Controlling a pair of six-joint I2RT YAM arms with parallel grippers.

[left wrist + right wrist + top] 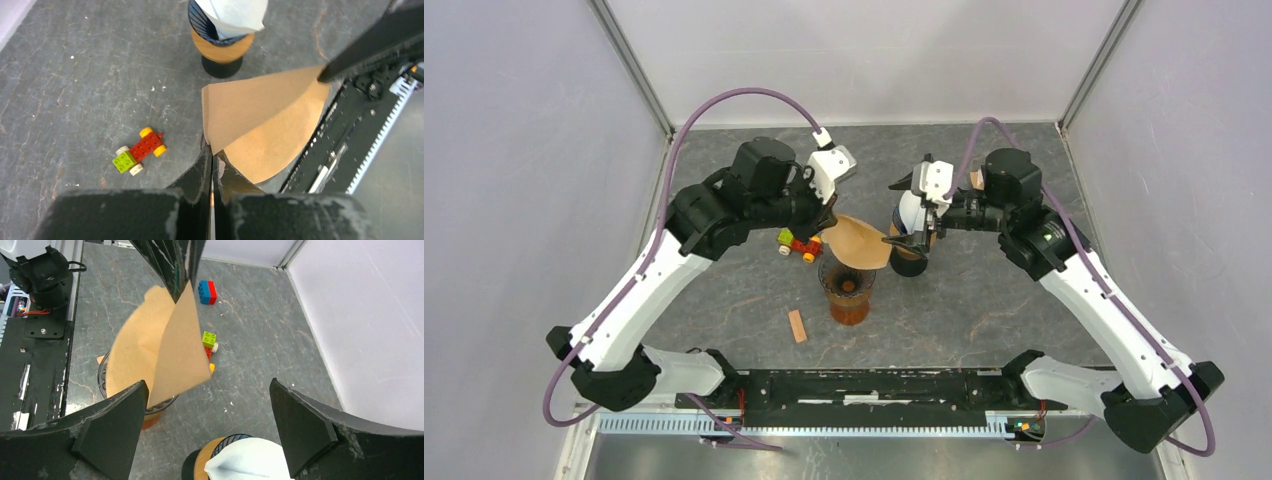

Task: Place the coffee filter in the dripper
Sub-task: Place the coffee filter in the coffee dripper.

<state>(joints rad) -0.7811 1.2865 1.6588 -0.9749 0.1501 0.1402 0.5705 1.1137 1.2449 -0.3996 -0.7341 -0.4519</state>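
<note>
Your left hand [212, 159] is pinched shut on one corner of the filter [260, 120], its two fingers pressed together with the brown paper clamped between them. The filter fans out from that grip, partly unfolded and tilted, in the air. Your right hand [207, 390] faces it with its fingers spread wide and nothing gripped. The filter's lower edge lies close to one of those fingers; you cannot tell whether they touch.

The filter is over the dripper [849, 292] but not seated in it. The dripper, an amber glass cone, stands upright near the middle of the worktop [984, 310], just below the paper.

Just beside the dripper, on the left arm's side, lies a toy car [140, 150] of red, green and yellow bricks. A blue-and-red brick [207, 291] sits farther out that way. A holder [222, 30] with white paper in it stands under your right hand. A wooden block [797, 325] lies nearer the bases.
</note>
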